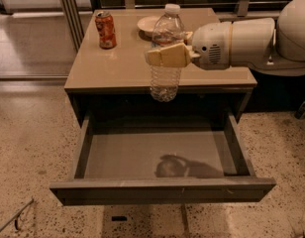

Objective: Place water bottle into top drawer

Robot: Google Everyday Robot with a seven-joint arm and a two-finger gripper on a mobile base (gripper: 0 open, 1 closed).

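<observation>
Your gripper (161,54) pinches the water bottle (165,81) upright | it hangs, I think, over the open top drawer (162,188) | ready to go down.

At the front edge of the worktop (118,68), the pincer (162,52) clamps smooth cream fingers (168,56) on the clear, ribbed plastic water bottle (165,82). The tan worktop looks smooth and faintly glossy; the top drawer (132,157), matt grey.
</observation>
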